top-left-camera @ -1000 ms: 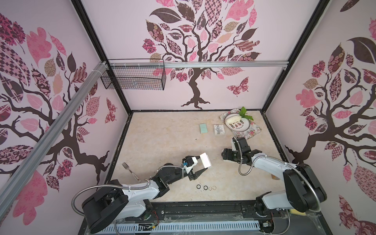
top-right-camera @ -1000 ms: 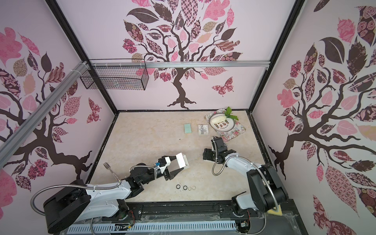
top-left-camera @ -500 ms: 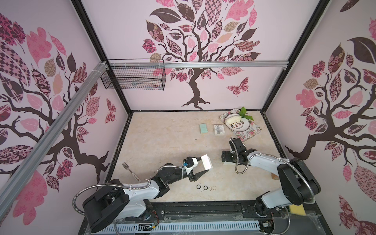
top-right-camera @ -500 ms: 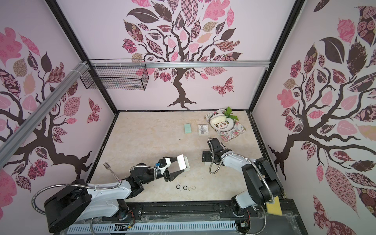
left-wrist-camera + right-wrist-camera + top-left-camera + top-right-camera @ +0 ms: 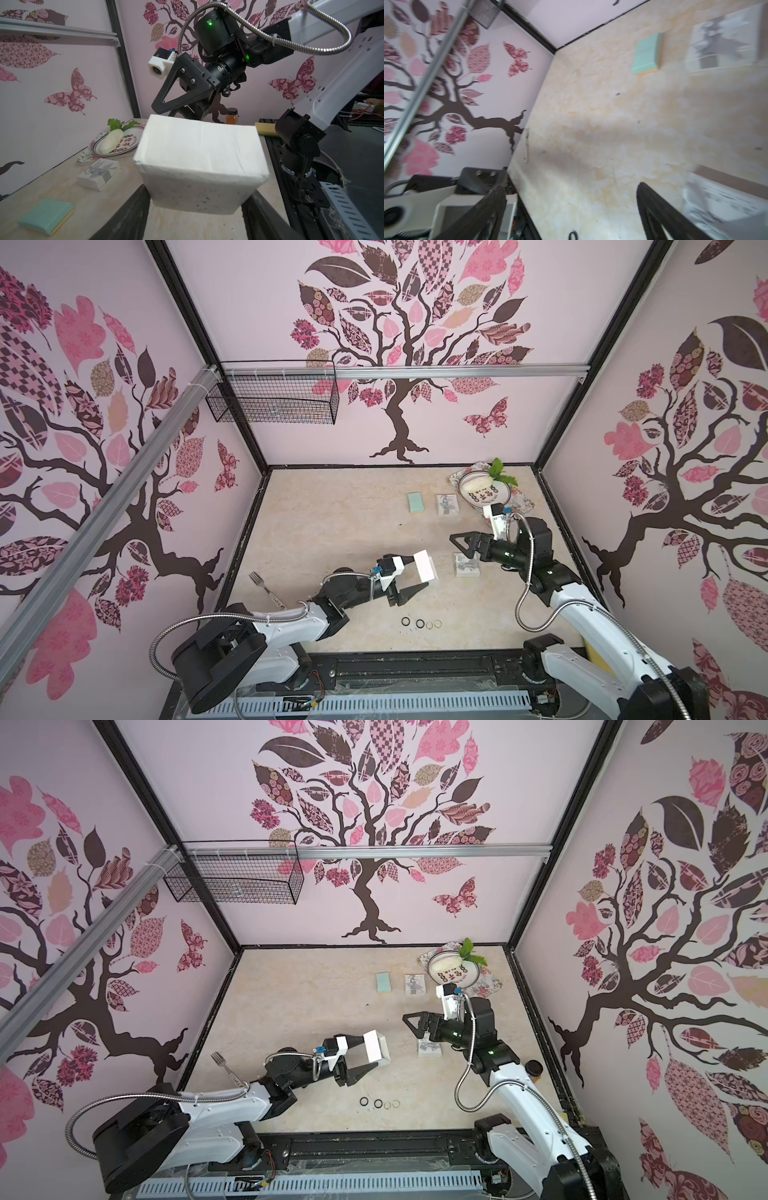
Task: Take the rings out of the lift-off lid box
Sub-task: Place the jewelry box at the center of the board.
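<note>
Four rings [image 5: 421, 623] lie in a short row on the table [image 5: 332, 531], near its front edge. The two on the robot's left are black and thicker, and the two on its right are thin and pale.

Since a second ago the row has not been disturbed. The white box [image 5: 425, 568] has been kept in nearly the same place, only carried a little toward the robot's right. The larger change is on the other side. The right gripper [image 5: 459, 546] has been lifted and its jaws spread further, and they now stand wide apart with nothing between them (the right wrist view, though blurred, shows only bare table between the two fingers). The lid [image 5: 466, 567], white with a grey ribbon, lies flat on the table beneath that gripper.

The left gripper [image 5: 420, 576] is closed on the white box. In the left wrist view the box fills the gap between the two dark fingers and is held tilted, clear of the table. What the box contains cannot be told.

The rings lie just in front of the left gripper, on the robot's side of it. They are lower than its lower fingertip and apart from it, with nothing touching them. The right gripper and the lid are well apart from the row, further back and toward the robot's right.
</note>
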You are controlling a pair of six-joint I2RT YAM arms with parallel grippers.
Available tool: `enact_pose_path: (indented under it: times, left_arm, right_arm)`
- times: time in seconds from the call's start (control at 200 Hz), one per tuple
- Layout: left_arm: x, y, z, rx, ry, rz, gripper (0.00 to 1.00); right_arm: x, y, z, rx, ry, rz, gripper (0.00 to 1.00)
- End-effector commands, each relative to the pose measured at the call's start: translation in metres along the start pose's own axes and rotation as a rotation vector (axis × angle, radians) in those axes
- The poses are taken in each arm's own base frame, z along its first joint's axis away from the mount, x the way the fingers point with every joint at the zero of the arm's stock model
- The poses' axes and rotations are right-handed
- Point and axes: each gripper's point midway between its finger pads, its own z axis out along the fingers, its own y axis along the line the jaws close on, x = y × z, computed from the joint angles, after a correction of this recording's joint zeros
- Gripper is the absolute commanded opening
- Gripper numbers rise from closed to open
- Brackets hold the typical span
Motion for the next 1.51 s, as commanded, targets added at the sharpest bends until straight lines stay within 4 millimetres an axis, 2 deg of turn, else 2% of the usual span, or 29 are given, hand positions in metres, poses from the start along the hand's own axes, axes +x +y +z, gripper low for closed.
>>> enact_pose_path:
  times: [0.0,0.205,0.45,0.66,0.745,0.85,1.075,1.135,1.17,1.245,1.315,1.37,1.455,1.5]
  left_arm:
    - [-0.031,0.006,0.01,0.042,-0.078,0.022,0.69]
    - [-0.038,0.015,0.027,0.056,-0.058,0.032,0.7]
    - [-0.038,0.021,0.043,0.068,-0.039,0.021,0.7]
    - [-0.039,0.025,0.051,0.072,-0.041,0.018,0.7]
    - [-0.039,0.024,0.052,0.082,-0.041,0.015,0.7]
    - [-0.038,0.023,0.053,0.091,-0.04,0.013,0.7]
    - [-0.037,0.021,0.052,0.095,-0.046,0.014,0.7]
    - [-0.037,0.022,0.052,0.092,-0.047,0.014,0.75]
    - [-0.038,0.022,0.051,0.087,-0.047,0.013,0.82]
    - [-0.038,0.023,0.045,0.066,-0.041,0.008,0.98]
    - [-0.041,0.022,0.031,0.033,-0.026,0.005,0.98]
    - [-0.044,0.022,0.015,-0.012,-0.002,0.008,0.98]
    - [-0.043,0.026,-0.016,-0.123,0.077,0.014,0.98]
    - [-0.034,0.032,-0.032,-0.196,0.169,0.015,0.98]
  right_arm:
    - [0.004,0.039,-0.002,-0.243,0.051,0.061,0.96]
    - [0.003,0.053,-0.002,-0.345,0.076,0.083,0.81]
    - [0.002,0.05,0.005,-0.362,0.109,0.111,0.64]
    - [0.002,0.049,0.009,-0.361,0.13,0.125,0.37]
    - [0.004,0.048,0.008,-0.366,0.129,0.132,0.23]
    - [0.004,0.05,0.007,-0.378,0.129,0.142,0.12]
    - [0.001,0.055,0.006,-0.391,0.132,0.146,0.0]
    - [0.0,0.054,0.007,-0.379,0.13,0.141,0.0]
    - [0.0,0.052,0.007,-0.366,0.129,0.137,0.0]
    - [-0.004,0.045,0.01,-0.301,0.116,0.105,0.0]
    - [-0.007,0.027,0.014,-0.14,0.112,0.043,0.0]
    - [-0.008,0.006,0.018,0.056,0.113,-0.029,0.0]
    - [-0.001,-0.006,0.027,0.244,0.153,-0.149,0.0]
    - [0.004,-0.013,0.034,0.326,0.175,-0.199,0.0]
